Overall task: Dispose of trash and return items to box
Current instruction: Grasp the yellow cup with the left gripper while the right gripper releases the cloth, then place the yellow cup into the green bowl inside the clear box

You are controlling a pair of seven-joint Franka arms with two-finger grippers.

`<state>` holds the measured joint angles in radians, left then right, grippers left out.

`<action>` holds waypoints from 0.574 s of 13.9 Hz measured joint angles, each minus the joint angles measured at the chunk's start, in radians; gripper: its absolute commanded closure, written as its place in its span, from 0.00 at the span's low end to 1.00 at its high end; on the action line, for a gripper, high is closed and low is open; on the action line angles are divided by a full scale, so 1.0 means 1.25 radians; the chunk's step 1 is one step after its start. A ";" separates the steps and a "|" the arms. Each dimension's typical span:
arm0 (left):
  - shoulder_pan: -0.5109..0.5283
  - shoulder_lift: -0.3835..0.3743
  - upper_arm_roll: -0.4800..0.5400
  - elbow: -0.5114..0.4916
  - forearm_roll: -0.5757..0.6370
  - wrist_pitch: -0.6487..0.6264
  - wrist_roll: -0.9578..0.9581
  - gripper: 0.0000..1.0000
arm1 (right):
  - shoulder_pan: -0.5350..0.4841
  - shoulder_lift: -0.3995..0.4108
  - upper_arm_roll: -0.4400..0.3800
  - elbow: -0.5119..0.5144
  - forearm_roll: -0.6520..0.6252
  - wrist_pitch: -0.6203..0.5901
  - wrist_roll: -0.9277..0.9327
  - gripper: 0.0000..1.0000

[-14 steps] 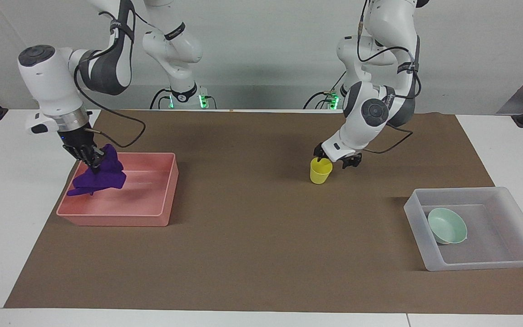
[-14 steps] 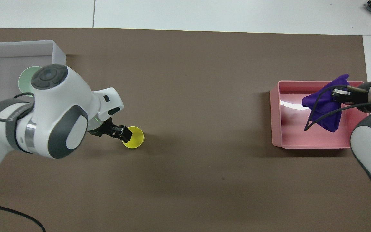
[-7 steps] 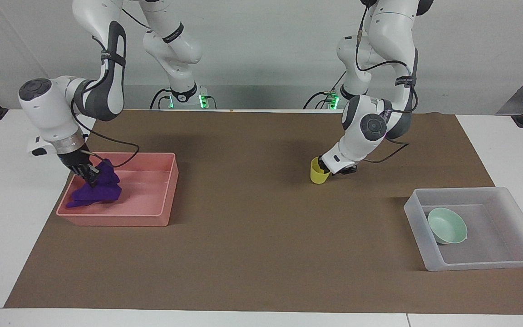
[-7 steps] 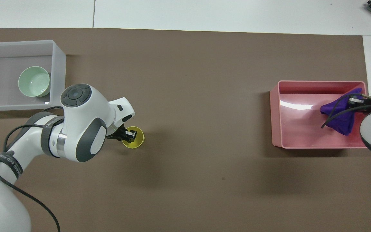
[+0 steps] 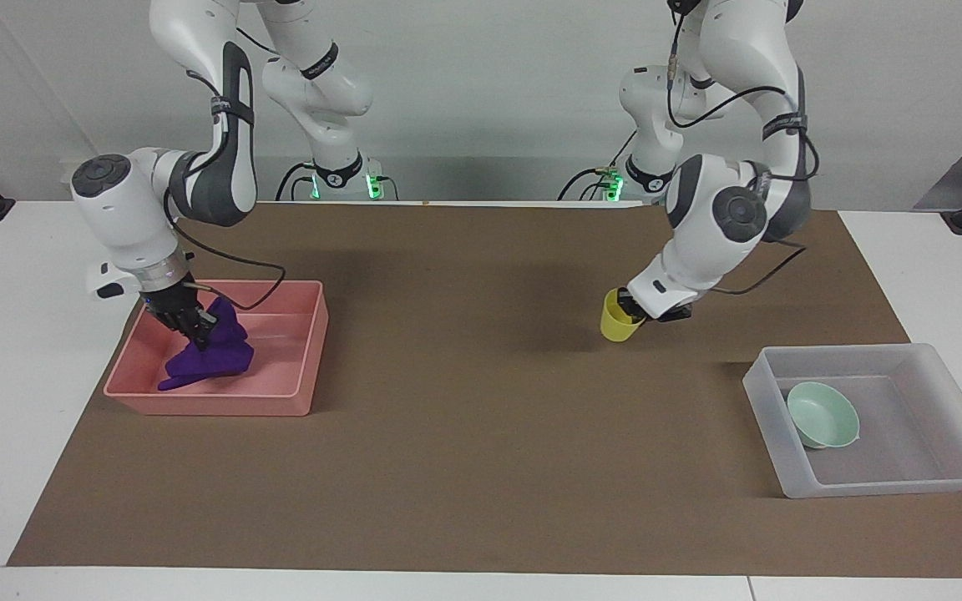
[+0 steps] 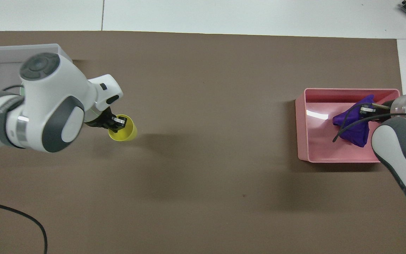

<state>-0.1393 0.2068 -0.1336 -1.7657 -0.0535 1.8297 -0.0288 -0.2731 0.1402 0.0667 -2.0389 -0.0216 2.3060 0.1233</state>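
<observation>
So the right gripper [image 5: 197, 334] is sitting down inside the pink tub [image 5: 306, 351] at the middle left of the facing view, fingers pinched together on the top of the purple cloth [image 5: 210, 361]. The cloth is bunching up under it, and its lower part is lying on the tub floor, toward the tub's end that faces the table edge. In the overhead view the same gripper [image 6: 365, 109] is showing at the right edge of the frame, with the cloth [image 6: 354, 123] spreading under it and a thin dark cable of the arm looping over the fabric.

Over at the right of center in the facing view, the left gripper [image 5: 633, 309] is clamping the rim of the yellow cup [image 5: 617, 321], one finger inside it and one outside. The cup is tilting and looks lifted off the brown mat [image 5: 464, 434], though I can't say for sure that it's clear of the surface. From overhead the left gripper [image 6: 117, 121] and cup [image 6: 123, 128] are sitting at the middle left, with the cup's mouth tipping back toward the arm.

The translucent box [image 5: 932, 484] is resting at the lower right of the facing view, at the left arm's end of the table, and the mint-green bowl [image 5: 822, 415] is lying inside it, leaning against the wall nearest the cup. The cup is well apart from the box.
</observation>
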 measured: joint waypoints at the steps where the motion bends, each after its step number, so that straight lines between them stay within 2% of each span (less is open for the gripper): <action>1: 0.029 -0.002 0.002 0.056 0.020 -0.043 0.017 1.00 | 0.000 0.000 0.000 -0.001 0.000 0.000 0.000 0.38; 2: 0.060 -0.004 0.004 0.104 0.035 -0.069 0.045 1.00 | 0.000 0.000 0.000 -0.001 0.000 0.000 0.000 0.13; 3: 0.089 -0.006 0.005 0.133 0.054 -0.079 0.077 1.00 | 0.000 -0.001 0.000 0.000 0.000 0.000 0.000 0.00; 6: 0.176 -0.002 0.008 0.168 0.091 -0.075 0.222 1.00 | 0.003 -0.015 0.002 0.034 0.000 -0.042 0.000 0.00; 8: 0.221 0.023 0.009 0.182 0.112 -0.036 0.296 1.00 | 0.020 -0.044 0.003 0.081 0.000 -0.126 0.009 0.00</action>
<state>0.1373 0.2360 -0.1224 -1.5382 0.0869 1.7843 0.3406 -0.2479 0.0851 0.0702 -1.9380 -0.0215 2.1486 0.1350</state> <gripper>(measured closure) 0.969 0.101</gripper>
